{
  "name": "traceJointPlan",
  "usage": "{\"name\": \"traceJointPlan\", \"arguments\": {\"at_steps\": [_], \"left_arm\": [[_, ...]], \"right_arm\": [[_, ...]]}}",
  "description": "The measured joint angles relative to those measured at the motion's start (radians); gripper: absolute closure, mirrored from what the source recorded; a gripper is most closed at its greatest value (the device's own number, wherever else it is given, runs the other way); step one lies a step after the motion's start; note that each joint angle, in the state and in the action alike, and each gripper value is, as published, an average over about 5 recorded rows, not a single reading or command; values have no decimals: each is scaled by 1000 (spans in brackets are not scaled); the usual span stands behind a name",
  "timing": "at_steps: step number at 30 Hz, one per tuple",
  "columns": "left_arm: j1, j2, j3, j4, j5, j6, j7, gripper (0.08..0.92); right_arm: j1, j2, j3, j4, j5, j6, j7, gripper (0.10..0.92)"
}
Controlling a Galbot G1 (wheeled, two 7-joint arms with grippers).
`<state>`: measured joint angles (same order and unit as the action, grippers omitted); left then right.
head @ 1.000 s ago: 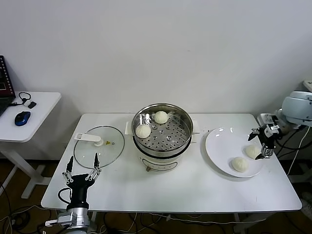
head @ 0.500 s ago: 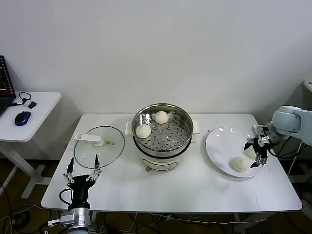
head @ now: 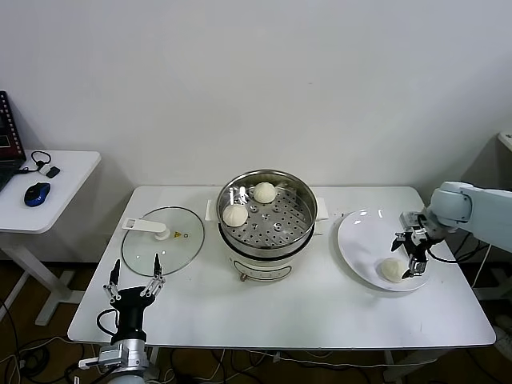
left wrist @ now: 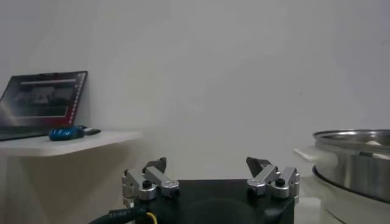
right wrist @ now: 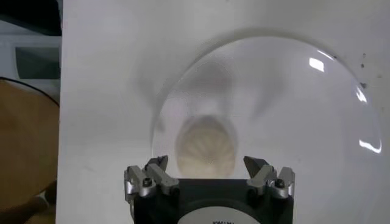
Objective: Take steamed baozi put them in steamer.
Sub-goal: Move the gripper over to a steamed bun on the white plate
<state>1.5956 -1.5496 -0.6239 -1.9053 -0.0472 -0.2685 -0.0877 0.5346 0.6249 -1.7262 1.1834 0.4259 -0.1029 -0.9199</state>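
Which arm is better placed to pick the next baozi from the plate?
Right. The right gripper, open, hangs over a baozi on the plate; the left gripper waits by the lid.

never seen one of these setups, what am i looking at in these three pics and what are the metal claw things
It is a two-armed robot at a white table, and the claws are its grippers. The wide picture comes from a camera on its head, looking down. The other two come from cameras on its wrists, so each shows its own gripper up close.

On the table stand a steel steamer with two baozi on its perforated tray, its glass lid lying to one side, and a white plate.

The right gripper is open over the plate, just above a bun, not holding it. Another bun lies on the plate beside it.

The left gripper waits open at the table's near edge, holding nothing.
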Motion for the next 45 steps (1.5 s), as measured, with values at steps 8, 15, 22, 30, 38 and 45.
{"name": "traceJointPlan", "arguments": {"at_steps": [8, 15, 22, 30, 38, 45], "left_arm": [[-6, 9, -4, 14, -9, 0, 1, 177], [-12, 11, -4, 22, -12, 2, 3, 177], [-18, 13, -5, 31, -14, 3, 3, 177], [-20, 13, -5, 37, -14, 3, 3, 177], [-21, 13, -4, 41, -14, 1, 3, 177], [-22, 13, -5, 40, -16, 1, 2, 177]], "right_arm": [[-39, 32, 25, -49, -4, 13, -12, 203], [-63, 49, 37, -81, -9, 22, -23, 203], [-84, 54, 50, -106, -18, 32, -34, 203], [-109, 69, 71, -135, -27, 41, -42, 203], [-121, 76, 77, -149, -37, 47, -56, 205], [-123, 80, 80, -150, -37, 49, -65, 364]]}}
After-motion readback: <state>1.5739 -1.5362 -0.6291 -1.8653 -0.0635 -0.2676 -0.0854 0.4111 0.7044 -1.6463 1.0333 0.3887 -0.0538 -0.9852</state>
